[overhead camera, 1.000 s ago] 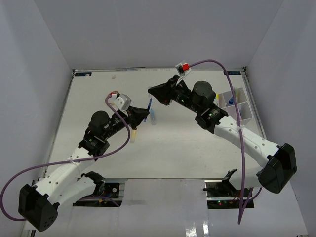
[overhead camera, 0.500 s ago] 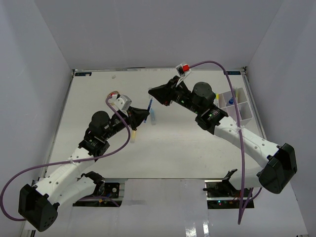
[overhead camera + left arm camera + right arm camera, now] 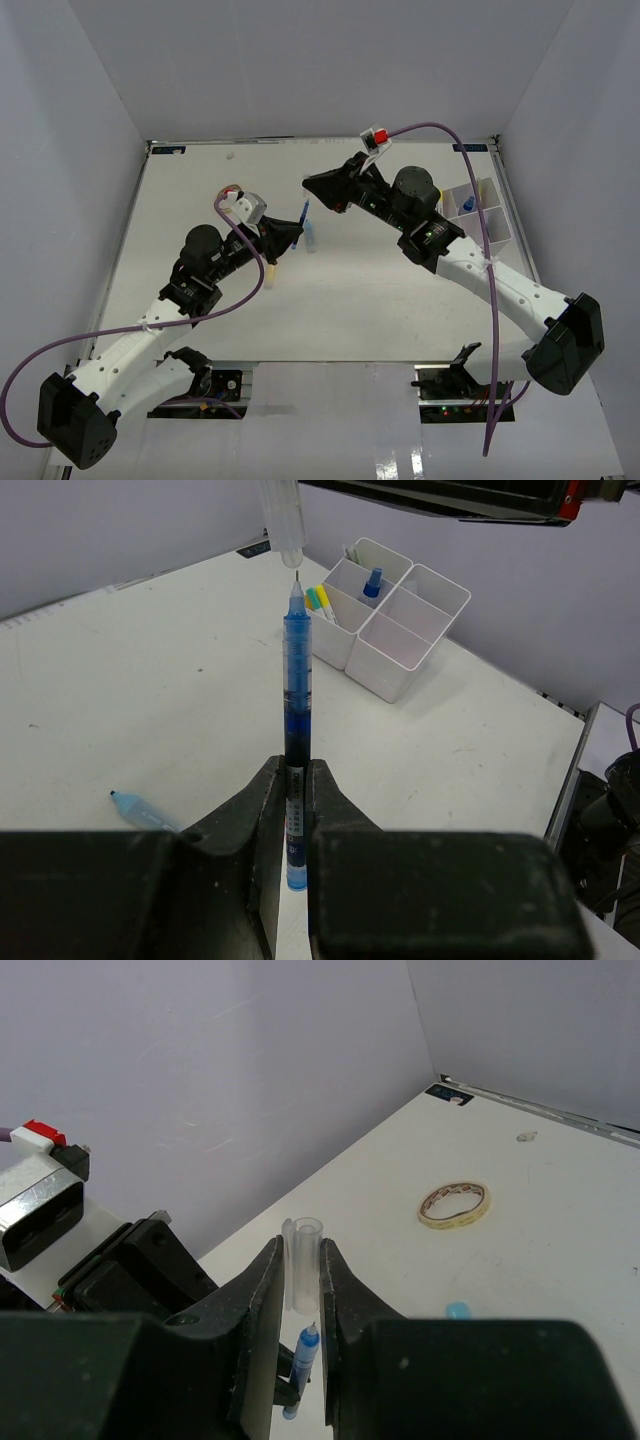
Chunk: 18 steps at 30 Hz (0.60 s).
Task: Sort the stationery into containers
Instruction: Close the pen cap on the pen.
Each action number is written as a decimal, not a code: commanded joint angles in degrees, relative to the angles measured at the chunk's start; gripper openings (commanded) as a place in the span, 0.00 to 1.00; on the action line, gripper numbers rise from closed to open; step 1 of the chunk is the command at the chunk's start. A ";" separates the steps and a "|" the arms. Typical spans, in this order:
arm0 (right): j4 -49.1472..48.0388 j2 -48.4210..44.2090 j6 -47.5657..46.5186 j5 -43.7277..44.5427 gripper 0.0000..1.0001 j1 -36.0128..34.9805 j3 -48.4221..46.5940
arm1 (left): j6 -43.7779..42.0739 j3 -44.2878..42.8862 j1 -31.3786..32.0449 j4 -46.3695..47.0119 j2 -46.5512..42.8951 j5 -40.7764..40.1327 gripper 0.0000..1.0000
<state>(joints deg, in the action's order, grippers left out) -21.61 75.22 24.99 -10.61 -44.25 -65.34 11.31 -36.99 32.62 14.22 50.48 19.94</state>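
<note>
My left gripper (image 3: 293, 780) is shut on the lower barrel of a blue pen (image 3: 296, 690), with its uncapped tip pointing up. My right gripper (image 3: 298, 1270) is shut on a clear pen cap (image 3: 303, 1252), held just beyond the pen tip and in line with it. A small gap shows between tip and cap (image 3: 282, 520). In the top view the two grippers (image 3: 296, 228) (image 3: 308, 183) meet above the table's middle, with the pen (image 3: 303, 214) between them. The white organizer box (image 3: 478, 215) stands at the right edge and holds a small blue bottle (image 3: 372, 581) and yellow-tipped items (image 3: 318, 600).
A tan tape ring (image 3: 455, 1204) lies on the table toward the far left. A light-blue item (image 3: 140, 808) lies on the table under the grippers, and a yellow item (image 3: 270, 272) lies near the left gripper. White walls enclose the table.
The right arm has shifted very slightly to the right. Both grippers keep their holds.
</note>
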 commanded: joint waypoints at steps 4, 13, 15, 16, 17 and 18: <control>-3.79 -1.92 -0.12 0.68 0.08 0.04 0.30 | 0.29 0.34 -0.28 1.43 -0.82 0.71 0.00; -4.67 -1.74 0.76 0.33 0.08 0.04 1.70 | 0.47 0.87 -0.28 1.95 -1.44 0.62 0.00; -4.85 -1.74 1.02 -0.11 0.08 0.04 1.97 | 0.55 0.78 -0.28 1.95 -1.44 0.53 0.00; -5.11 -1.74 1.28 -0.29 0.08 0.04 2.23 | 0.64 0.78 -0.28 1.95 -1.35 0.53 0.00; -5.20 -1.74 1.29 -0.55 0.08 0.04 2.32 | 0.73 0.78 -0.28 2.04 -1.35 0.45 0.00; -5.29 -1.74 1.29 -0.55 0.08 0.04 2.41 | 0.82 0.78 -0.28 2.04 -1.35 0.45 0.00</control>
<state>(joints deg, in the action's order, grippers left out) -23.09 74.94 25.50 -10.72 -44.25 -63.07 11.66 -36.32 32.62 15.07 50.39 19.97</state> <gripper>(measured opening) 0.220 0.202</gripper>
